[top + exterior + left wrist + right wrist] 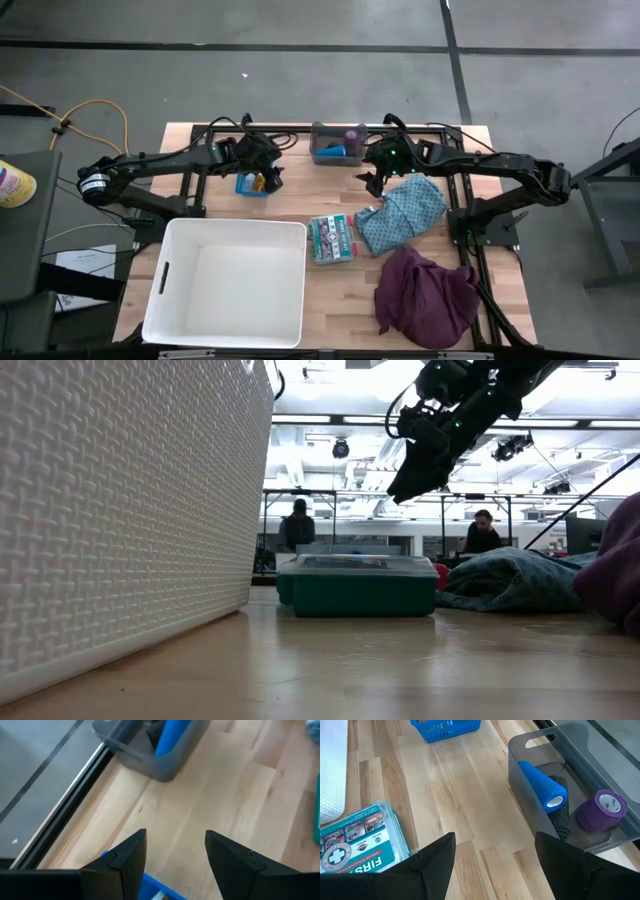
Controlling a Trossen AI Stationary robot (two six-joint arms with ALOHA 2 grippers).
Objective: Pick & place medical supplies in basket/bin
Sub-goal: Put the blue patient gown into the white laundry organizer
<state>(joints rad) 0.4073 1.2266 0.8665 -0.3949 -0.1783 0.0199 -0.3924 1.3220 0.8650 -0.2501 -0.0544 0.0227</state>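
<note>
The teal box (355,840) at the counter's (330,290) centre reads "FIRST". At twelve o'clock, the blue roll (542,785) and purple roll (602,810) lie in a grey bin (545,745). The right gripper (495,865) hangs spread and empty beside it; the left gripper (175,862), spread too, hovers over the blue basket (255,185).
</note>
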